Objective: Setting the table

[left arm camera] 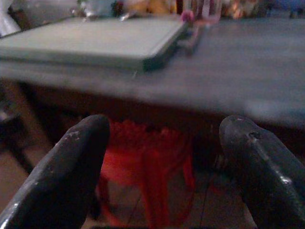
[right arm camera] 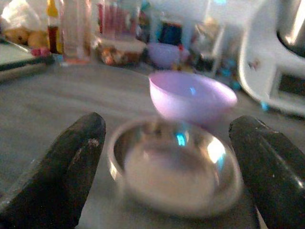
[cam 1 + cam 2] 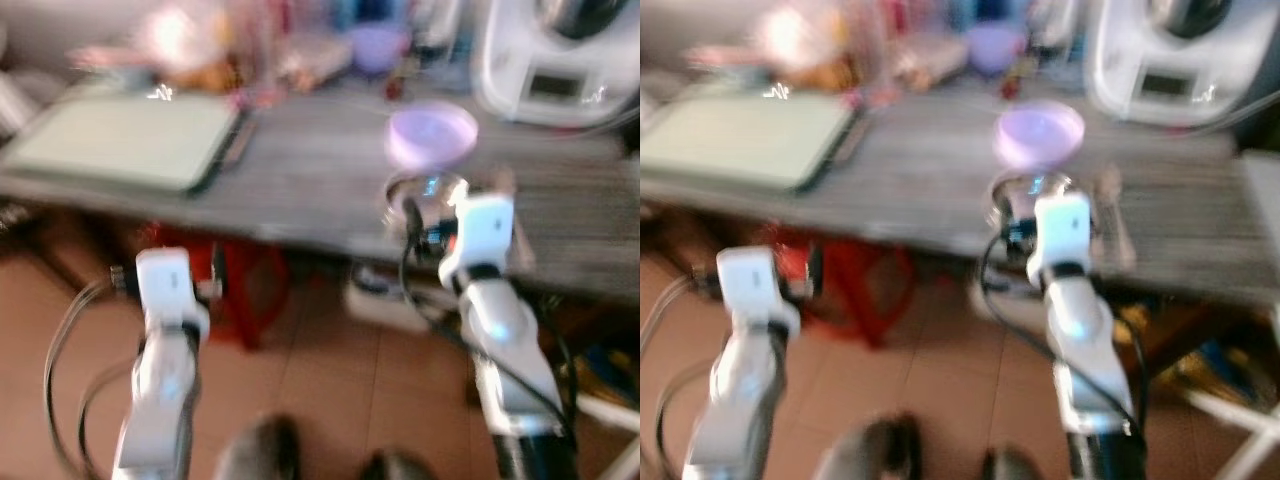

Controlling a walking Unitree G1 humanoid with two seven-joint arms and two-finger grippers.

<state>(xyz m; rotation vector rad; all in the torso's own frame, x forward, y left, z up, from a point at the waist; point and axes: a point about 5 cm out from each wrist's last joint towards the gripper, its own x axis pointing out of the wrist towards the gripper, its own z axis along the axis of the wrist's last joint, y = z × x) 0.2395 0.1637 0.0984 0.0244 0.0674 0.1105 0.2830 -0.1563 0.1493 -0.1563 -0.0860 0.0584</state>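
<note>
Shiny round steel bowl point(image 2: 176, 169) sits on grey wood-grain table point(image 3: 300, 170), just in front of lilac plastic bowl point(image 2: 191, 97), between spread fingers of right gripper point(image 2: 167, 183). Left gripper point(image 1: 164, 171) open below table edge, red plastic stool point(image 1: 147, 176) beyond. Views blurred.

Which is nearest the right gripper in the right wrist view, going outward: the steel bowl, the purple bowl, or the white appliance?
1. Steel bowl, between the open fingers of the right gripper.
2. Purple bowl, just behind it.
3. White appliance, farther back, off to one side.
</note>
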